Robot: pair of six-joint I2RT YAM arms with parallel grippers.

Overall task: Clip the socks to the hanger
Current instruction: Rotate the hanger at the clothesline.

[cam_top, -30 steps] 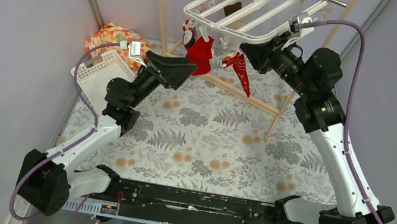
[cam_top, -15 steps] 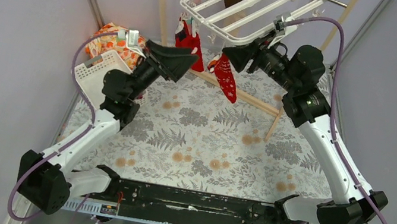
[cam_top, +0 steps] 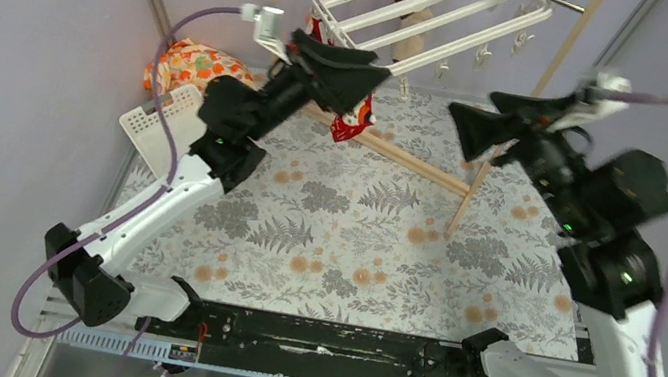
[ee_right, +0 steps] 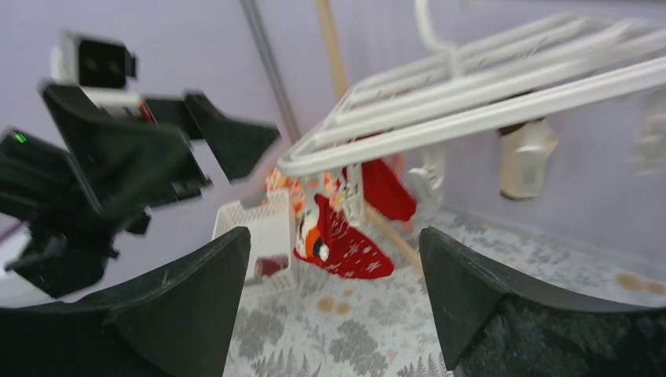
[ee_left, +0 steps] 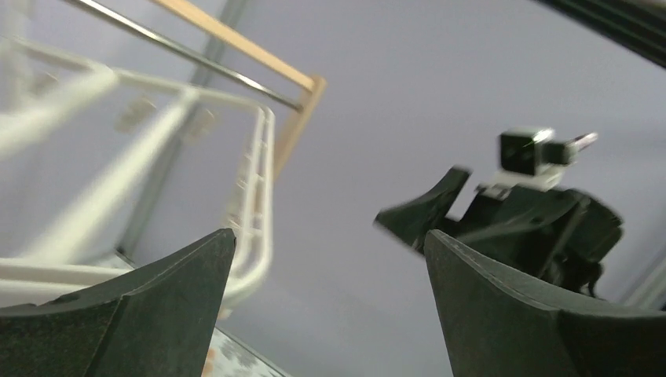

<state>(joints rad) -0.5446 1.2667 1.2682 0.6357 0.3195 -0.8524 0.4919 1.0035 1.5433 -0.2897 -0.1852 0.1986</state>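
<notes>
Left fingers (cam_top: 370,66) stood wide apart with nothing between them. They were raised at 11 o'clock over the bench (cam_top: 352,242), tips just under the near-left corner of the hanger (cam_top: 419,10). Right fingers (cam_top: 473,116) were likewise spread and empty, up at 1 o'clock, near the hanger's near edge but clear of it. The two sets of tips faced each other across a gap.

Hanger hung at 12 o'clock above the bench. A patterned red sock (ee_right: 345,250) hung below its left corner, clear of the floral bench cover. A second red sock (ee_right: 389,188) hung just behind it, toward 12 o'clock. The right wrist view was too blurred to show how the clips held either one. In the top view the left fingers covered most of both socks.

Spare clips (cam_top: 480,58) dangled along the hanger's near bar, nothing in them.

White slotted basket (cam_top: 158,125) sat at 9 o'clock, with the orange floral bundle (cam_top: 183,58) just beyond it at 10 o'clock. A wooden rail (cam_top: 415,164) ran low across the bench from 11 to 1 o'clock, beneath the hanger.
</notes>
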